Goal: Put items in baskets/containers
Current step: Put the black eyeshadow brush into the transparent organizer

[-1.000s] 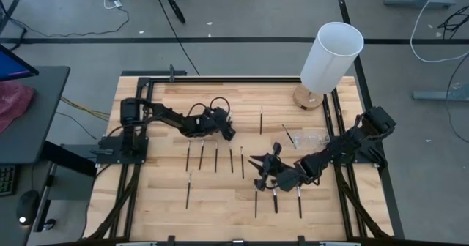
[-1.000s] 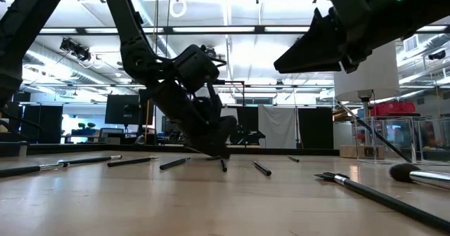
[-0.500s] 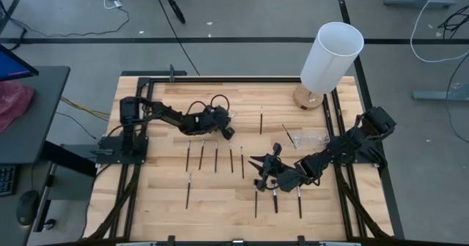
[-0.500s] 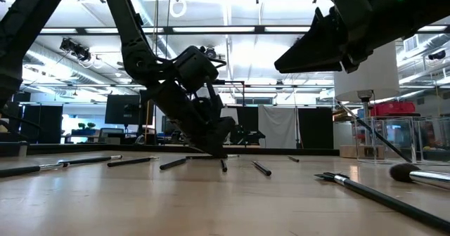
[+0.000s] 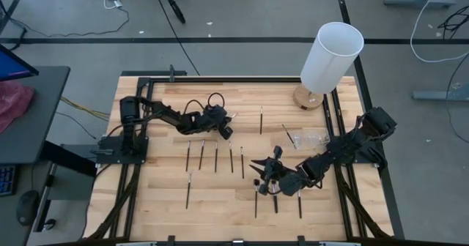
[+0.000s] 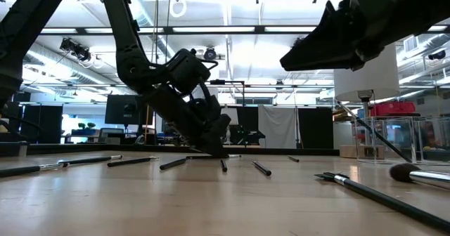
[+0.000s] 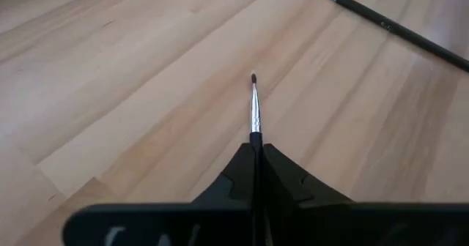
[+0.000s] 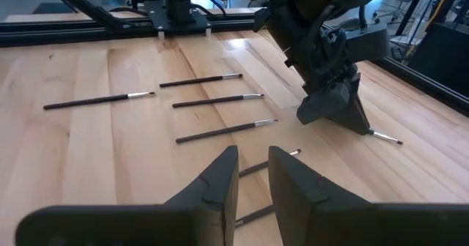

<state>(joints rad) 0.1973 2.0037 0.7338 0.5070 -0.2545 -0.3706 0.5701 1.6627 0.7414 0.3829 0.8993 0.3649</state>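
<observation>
Whereas a second ago its fingers stood apart over the tabletop (image 5: 161, 195), the left end effector (image 5: 226, 132) is now clenched on one brush (image 7: 254, 103), whose silver ferrule and dark tip project beyond the fingertips just above the wood. The pick appears secured; carriage to the clear holder (image 5: 314, 138), well apart beside the white cylinder (image 5: 331, 56), remains outstanding. The right end effector (image 5: 261, 174) hangs over the near row of brushes (image 5: 276, 200), fingers slightly parted and empty.
</observation>
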